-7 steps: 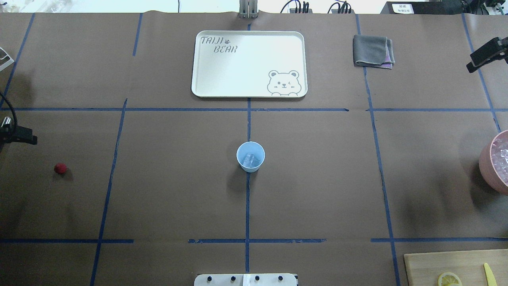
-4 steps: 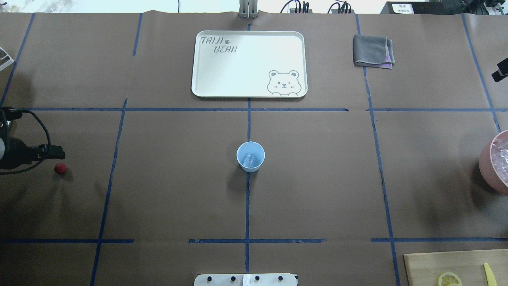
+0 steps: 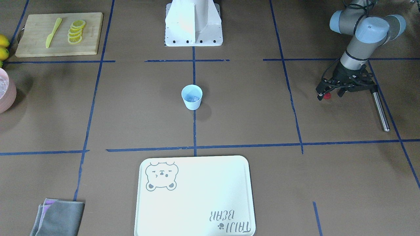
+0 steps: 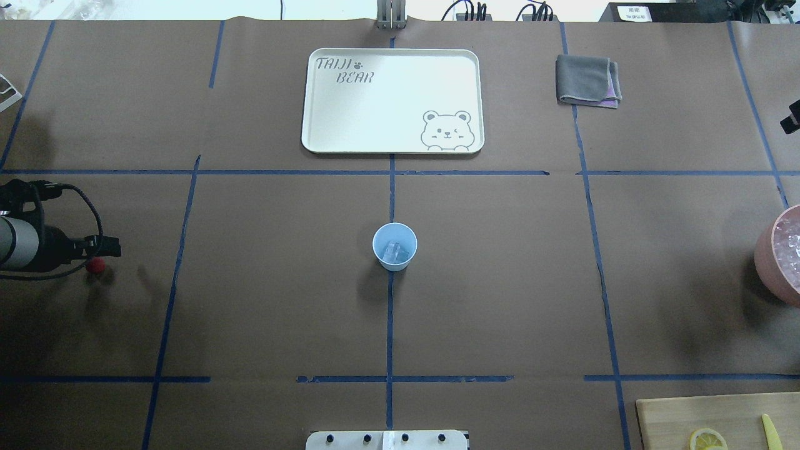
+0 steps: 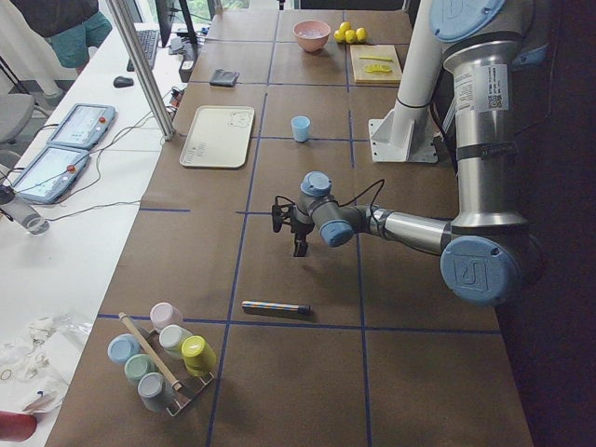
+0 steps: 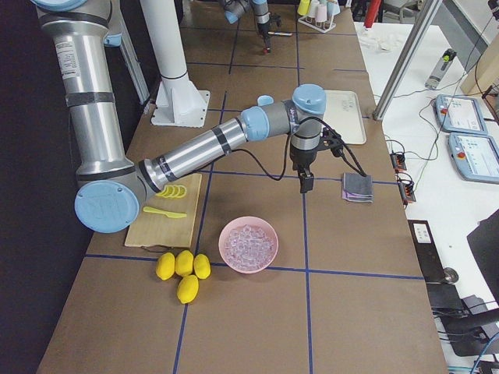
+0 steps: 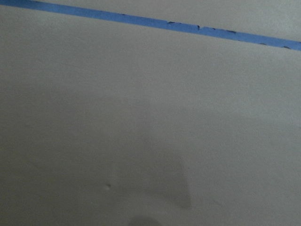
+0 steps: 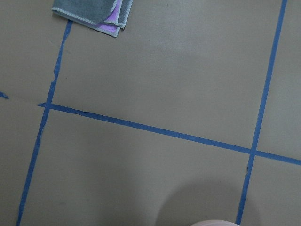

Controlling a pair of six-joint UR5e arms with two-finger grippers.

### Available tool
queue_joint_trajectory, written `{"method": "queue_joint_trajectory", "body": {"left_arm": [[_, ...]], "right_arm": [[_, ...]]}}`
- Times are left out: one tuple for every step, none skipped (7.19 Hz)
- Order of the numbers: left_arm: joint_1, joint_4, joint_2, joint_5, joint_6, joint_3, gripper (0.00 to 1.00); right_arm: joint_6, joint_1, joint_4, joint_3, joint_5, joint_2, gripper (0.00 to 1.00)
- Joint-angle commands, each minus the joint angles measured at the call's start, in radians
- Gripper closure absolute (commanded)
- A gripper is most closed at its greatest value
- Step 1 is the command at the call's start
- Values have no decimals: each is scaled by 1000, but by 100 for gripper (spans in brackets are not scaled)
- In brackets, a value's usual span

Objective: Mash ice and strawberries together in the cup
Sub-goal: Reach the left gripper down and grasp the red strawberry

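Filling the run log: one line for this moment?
left gripper: jaws open at strawberry | ice: in cup | right gripper: jaws open

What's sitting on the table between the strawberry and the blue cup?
Nothing: the overhead view shows only bare brown table crossed by one blue tape line between the strawberry and the cup.
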Motion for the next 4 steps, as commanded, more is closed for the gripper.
{"method": "queue_joint_trajectory", "body": {"left_arm": [[12, 2, 1, -1, -9, 4, 9], [15, 2, 1, -5, -9, 6, 14], [15, 2, 2, -5, -10, 6, 21], [13, 0, 5, -5, -9, 6, 31]], "right_arm": [[1, 0, 0, 0, 0, -1, 0], [1, 0, 0, -2, 1, -1, 0], [1, 0, 0, 0, 2, -1, 0], [1, 0, 0, 0, 2, -1, 0]]}}
